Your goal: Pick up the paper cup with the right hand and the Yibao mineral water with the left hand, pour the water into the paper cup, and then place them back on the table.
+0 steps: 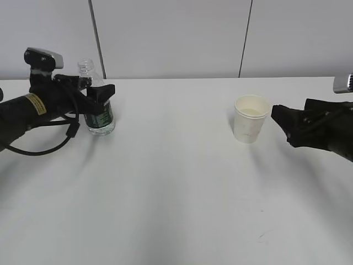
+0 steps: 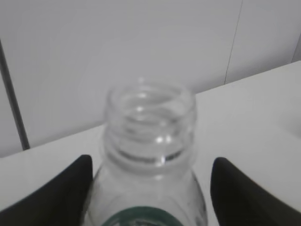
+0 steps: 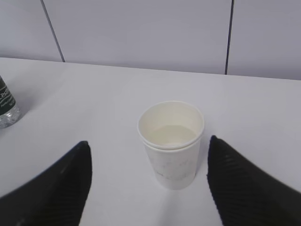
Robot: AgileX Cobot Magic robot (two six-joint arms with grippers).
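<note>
Yibao mineral water (image 2: 149,160) stands upright between the spread fingers of the left hand (image 1: 95,100), neck above them, body not yet pinched as far as the wrist view shows. Straight ahead of the right hand (image 3: 148,188), just short of its parted, empty fingertips, the paper cup (image 3: 171,143) stands upright. Bare table (image 1: 176,187) lies all around, bottle and cup well apart.
</note>
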